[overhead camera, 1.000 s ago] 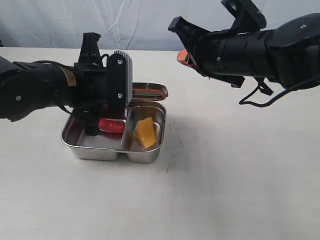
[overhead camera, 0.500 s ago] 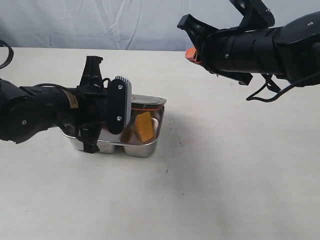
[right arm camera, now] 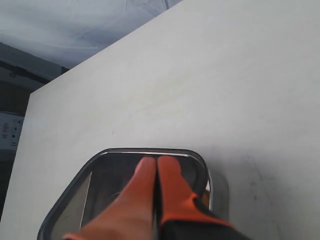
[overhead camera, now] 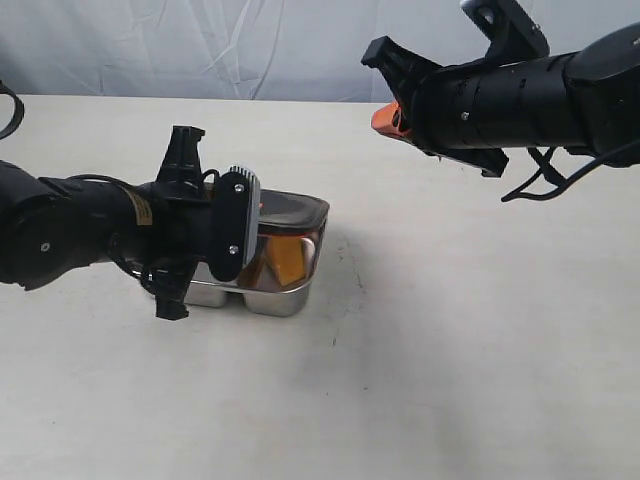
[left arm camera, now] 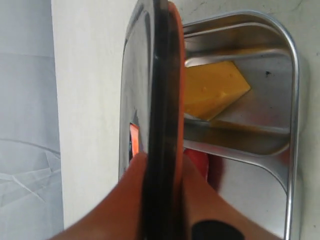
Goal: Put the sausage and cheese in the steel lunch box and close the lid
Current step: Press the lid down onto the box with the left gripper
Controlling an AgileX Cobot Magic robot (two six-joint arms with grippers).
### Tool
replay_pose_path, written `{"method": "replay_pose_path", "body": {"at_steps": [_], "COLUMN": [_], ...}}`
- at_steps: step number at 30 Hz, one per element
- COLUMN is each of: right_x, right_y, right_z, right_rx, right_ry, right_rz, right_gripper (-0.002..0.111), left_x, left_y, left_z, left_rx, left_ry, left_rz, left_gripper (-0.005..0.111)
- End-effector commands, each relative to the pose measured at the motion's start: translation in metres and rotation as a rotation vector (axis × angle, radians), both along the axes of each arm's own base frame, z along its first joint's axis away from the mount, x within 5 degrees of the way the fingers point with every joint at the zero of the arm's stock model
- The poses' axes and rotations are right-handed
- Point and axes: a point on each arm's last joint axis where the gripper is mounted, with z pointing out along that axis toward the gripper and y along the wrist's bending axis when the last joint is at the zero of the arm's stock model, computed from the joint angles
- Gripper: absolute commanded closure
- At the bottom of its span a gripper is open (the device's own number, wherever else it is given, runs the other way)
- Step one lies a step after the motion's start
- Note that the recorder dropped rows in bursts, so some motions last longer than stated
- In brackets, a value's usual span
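Surface [overhead camera: 450, 380] comes first: pale and flat, it carries the steel lunch box [overhead camera: 270, 298], which sits toward my left side, so that is the arm I work it with. My left hand [left arm camera: 162, 167] is clamped on one end of the lid [overhead camera: 295, 207], an orange finger on each face. I hold the lid tilted over the box, one long edge down by the rim and the other raised, because I judge that hinging it down from one side lets the seal find the rim before I press flat. It is not yet seated, and I cannot tell whether the low edge touches the steel. My right hand [overhead camera: 385, 117] hangs high and well apart on the other side, fingers pressed together on nothing, out of the lid's way. Both foods are in: the cheese [left arm camera: 215, 87] lies in one compartment, the sausage [left arm camera: 199, 161] in the other across the divider, only a red sliver showing past the lid. Neither seems to stand above the rim, so the only obstacle I see is my own finger under the lid, which I judge must release before that end can drop.
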Motion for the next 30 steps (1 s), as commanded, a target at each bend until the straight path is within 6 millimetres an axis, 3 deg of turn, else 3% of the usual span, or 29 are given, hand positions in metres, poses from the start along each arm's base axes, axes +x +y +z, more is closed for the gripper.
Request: {"method": "replay_pose_path", "body": {"at_steps": [1, 12, 27, 30], "right_x": [-0.002, -0.005, -0.012, -0.012], "right_y": [0.0, 0.001, -0.002, -0.002], "right_z": [0.004, 0.003, 0.018, 0.018], "right_rx": [-0.001, -0.002, -0.011, -0.013], "right_ry": [-0.004, 0.008, -0.043, -0.044], "right_rz": [0.032, 0.064, 0.103, 0.104], "right_gripper": [0.109, 0.109, 0.109, 0.109], "left_x": [-0.014, -0.018, -0.023, -0.024], "left_y": [0.008, 0.009, 0.013, 0.013], "left_z": [-0.018, -0.021, -0.025, -0.025], "left_rx": [0.038, 0.057, 0.12, 0.122], "left_ry": [0.22, 0.274, 0.336, 0.34], "left_rz": [0.086, 0.097, 0.08, 0.08], "left_gripper": [0.106, 0.065, 0.063, 0.056]}}
